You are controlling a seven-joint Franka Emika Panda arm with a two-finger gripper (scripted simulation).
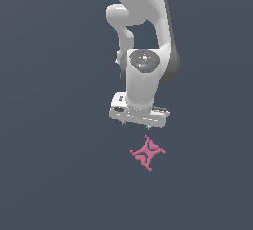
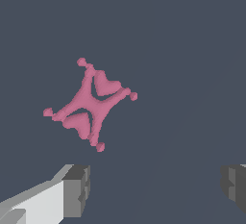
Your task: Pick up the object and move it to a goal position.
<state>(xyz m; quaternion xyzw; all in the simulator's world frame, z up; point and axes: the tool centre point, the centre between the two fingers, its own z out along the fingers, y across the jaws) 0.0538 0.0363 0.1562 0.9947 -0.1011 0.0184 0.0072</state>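
Observation:
The pink star-like piece (image 1: 147, 153) lies flat on the dark grey floor, with four points and a raised X in its centre. In the exterior view my gripper (image 1: 138, 124) hangs just above and behind it, pointing down, its fingers mostly hidden under the white hand. In the wrist view the piece (image 2: 90, 104) lies ahead of the gripper (image 2: 153, 189), off to the side of one grey fingertip (image 2: 77, 189). The two fingers stand wide apart with nothing between them. The gripper is open and empty.
The white arm (image 1: 143, 36) rises behind the hand in the exterior view. The plain dark grey floor (image 1: 49, 174) spreads all around. No goal marker shows.

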